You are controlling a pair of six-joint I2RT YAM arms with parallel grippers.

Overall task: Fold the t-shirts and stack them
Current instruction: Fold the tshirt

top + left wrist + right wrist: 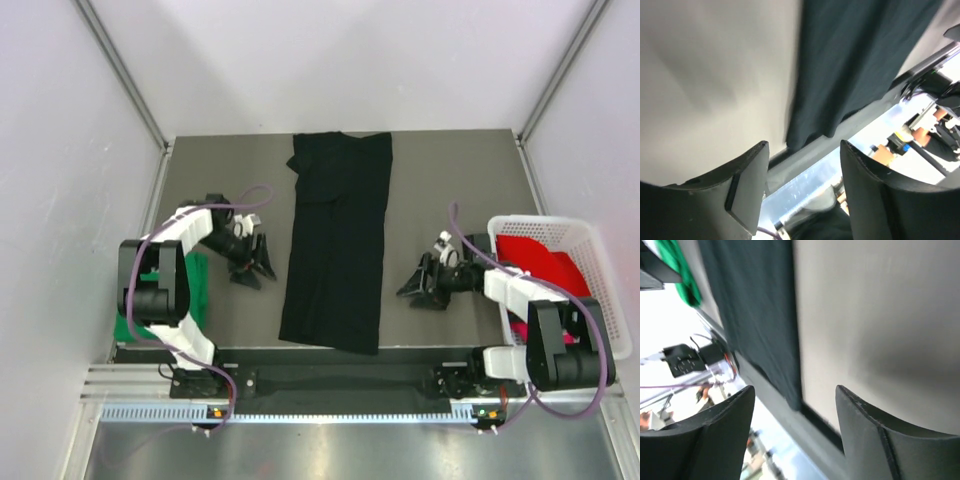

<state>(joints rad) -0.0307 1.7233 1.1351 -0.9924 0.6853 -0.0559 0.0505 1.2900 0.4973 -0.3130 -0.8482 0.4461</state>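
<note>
Plainly, the left gripper [804, 150] is seen with its jaws apart and nothing between them, left of centre in the top view. The right gripper [794, 392] is likewise spread and empty, right of centre. Between them the black t-shirt [335, 240] is laid flat as a long strip down the middle of the table [450, 180]. A green t-shirt [200, 285] is partly hidden under the left arm at lower left. A red t-shirt [535, 262] is held in the white basket [545, 221] at the right.
</note>
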